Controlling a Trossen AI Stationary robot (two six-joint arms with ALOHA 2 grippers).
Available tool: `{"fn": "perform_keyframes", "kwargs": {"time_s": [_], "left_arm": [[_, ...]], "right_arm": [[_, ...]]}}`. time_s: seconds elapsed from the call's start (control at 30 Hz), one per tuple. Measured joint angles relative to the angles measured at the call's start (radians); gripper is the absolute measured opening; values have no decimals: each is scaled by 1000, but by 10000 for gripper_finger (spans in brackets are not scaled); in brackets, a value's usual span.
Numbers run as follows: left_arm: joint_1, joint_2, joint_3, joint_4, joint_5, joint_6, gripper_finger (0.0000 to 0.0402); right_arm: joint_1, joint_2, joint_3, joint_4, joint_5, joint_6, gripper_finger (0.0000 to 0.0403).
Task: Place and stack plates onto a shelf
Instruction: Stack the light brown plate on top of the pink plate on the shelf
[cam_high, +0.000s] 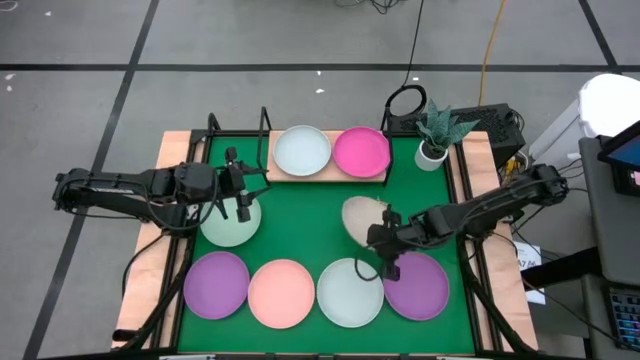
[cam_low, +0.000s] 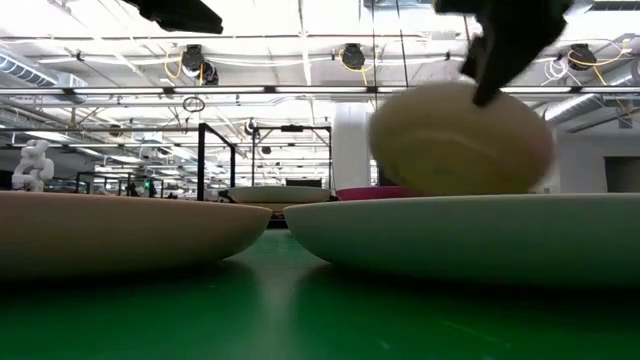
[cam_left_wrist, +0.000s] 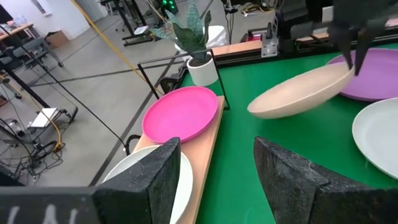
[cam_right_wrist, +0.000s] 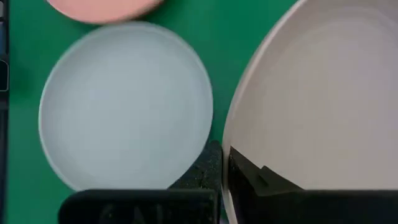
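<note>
My right gripper (cam_high: 386, 243) is shut on the beige plate (cam_high: 360, 218), held above the green mat right of centre; the plate also shows in the low view (cam_low: 455, 140) and the left wrist view (cam_left_wrist: 301, 93). My left gripper (cam_left_wrist: 217, 180) is open and empty above a pale mint plate (cam_high: 230, 222) at the mat's left. The wooden shelf (cam_high: 330, 177) at the far side carries a white plate (cam_high: 302, 150) and a magenta plate (cam_high: 361, 152), resting flat on the board. Purple (cam_high: 216, 285), salmon (cam_high: 281, 292), mint (cam_high: 350, 291) and purple (cam_high: 415, 285) plates lie along the near edge. My right gripper pinches the beige plate's rim (cam_right_wrist: 231, 140) between its two fingers, one finger (cam_right_wrist: 252, 177) inside the bowl and one (cam_right_wrist: 208, 168) outside. The fingers come from above, pointing down, at the plate's near right edge. The plate is lifted clear of the mat and tilted.
A potted plant (cam_high: 435, 135) stands at the far right corner beside the shelf. Black wire frames (cam_high: 240, 130) rise at the shelf's left end. The green mat (cam_high: 310, 225) shows bare between the shelf and the near row of plates.
</note>
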Motion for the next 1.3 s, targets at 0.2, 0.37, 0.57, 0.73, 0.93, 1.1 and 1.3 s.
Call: {"fn": "perform_keyframes", "kwargs": {"time_s": [0.2, 0.37, 0.57, 0.73, 0.93, 1.1, 1.3], "left_arm": [[0, 0, 0, -23, 0, -20, 209], [0, 0, 0, -25, -2, -48, 209], [0, 14, 0, -27, -2, -83, 209], [0, 33, 0, -34, -4, -98, 209], [-1, 49, 0, -79, -13, -122, 209], [0, 53, 0, -107, -22, -151, 209], [-1, 53, 0, -143, -22, -197, 209]], "right_arm": [[16, 0, 61, 11, 157, -110, 0], [-26, 7, 109, 48, 272, -202, 0], [-110, 26, 113, 154, 364, -382, 0], [-233, 70, 114, 266, 399, -494, 0], [-379, 131, 113, 334, 368, -607, 0], [-483, 163, 113, 328, 302, -614, 0], [-557, 192, 113, 307, 199, -626, 0]]}}
